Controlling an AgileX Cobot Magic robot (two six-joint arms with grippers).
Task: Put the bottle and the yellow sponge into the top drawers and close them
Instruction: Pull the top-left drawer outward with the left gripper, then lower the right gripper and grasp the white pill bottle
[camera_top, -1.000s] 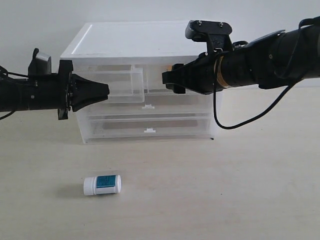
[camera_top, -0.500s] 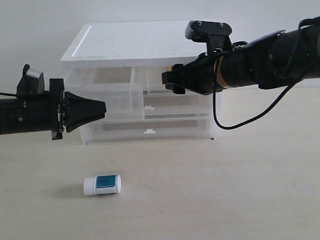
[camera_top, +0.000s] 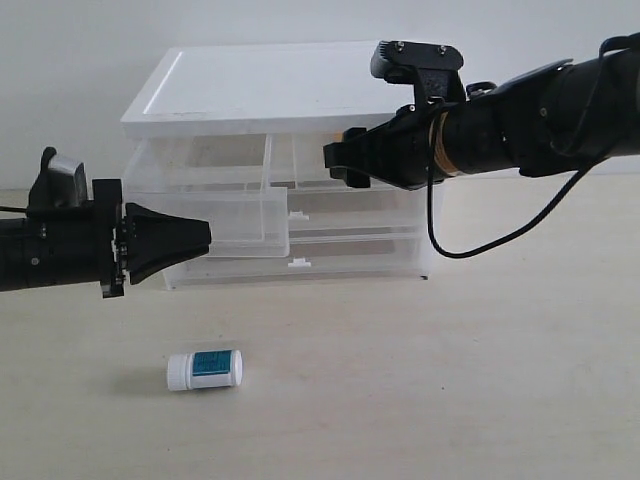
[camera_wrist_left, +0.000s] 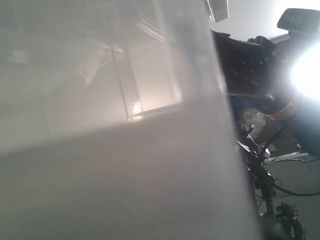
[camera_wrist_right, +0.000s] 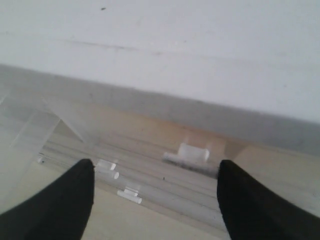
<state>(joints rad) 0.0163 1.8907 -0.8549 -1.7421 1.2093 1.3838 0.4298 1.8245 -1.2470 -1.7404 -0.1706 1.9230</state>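
Pinching one pulled-out top drawer (camera_top: 245, 215), left pincer (camera_top: 203, 238) is at the cabinet front; right pincer (camera_wrist_right: 155, 163) spread.

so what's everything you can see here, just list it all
cabinet: 1, white top, translucent body, at the back of the table
top left drawer: 1, translucent, slid out of the cabinet front
top right drawer: 1, translucent, partly hidden by the right gripper
lower drawers: 2, translucent with white tabs, stacked under the top pair
bottle: 1, white with a teal-blue label, lying on its side on the table in front of the cabinet
table: 1, pale beige
left gripper: 1, black, at the slid-out drawer, nearly shut on it
right gripper: 1, black, open, at the top right drawer's front
cable: 1, black, hanging from the right arm
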